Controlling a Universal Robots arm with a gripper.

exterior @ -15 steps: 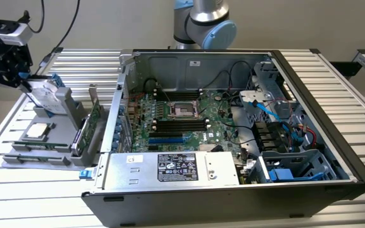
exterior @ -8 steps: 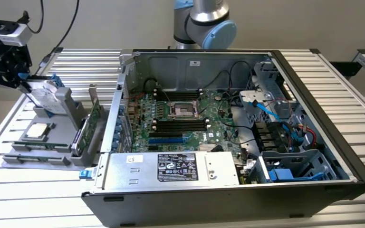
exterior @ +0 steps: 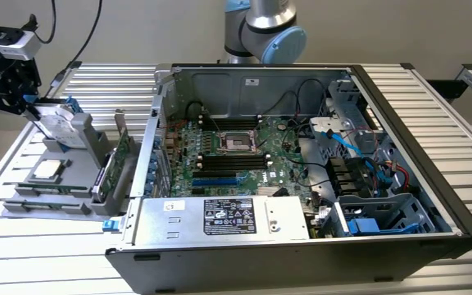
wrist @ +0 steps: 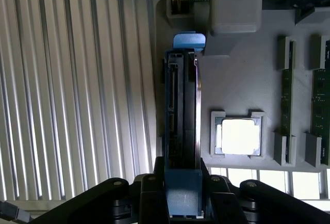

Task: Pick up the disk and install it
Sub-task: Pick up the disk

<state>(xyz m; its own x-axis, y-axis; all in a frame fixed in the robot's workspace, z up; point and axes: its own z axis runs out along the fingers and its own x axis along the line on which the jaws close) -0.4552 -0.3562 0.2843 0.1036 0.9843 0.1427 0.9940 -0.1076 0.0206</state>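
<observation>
The disk is a silver hard drive in a blue carrier, held on edge and tilted at the exterior view's far left. My gripper is opening at its upper end. The drive's lower end sits at the upright slot of the grey parts tray; I cannot tell whether it still touches it. In the wrist view the disk runs edge-on away from my gripper, whose black fingers are at the blue carrier on both sides.
An open computer case lies to the exterior view's right of the tray, with the motherboard exposed and a drive bay at its front right. A silver CPU chip and green cards rest on the tray. The table is slatted metal.
</observation>
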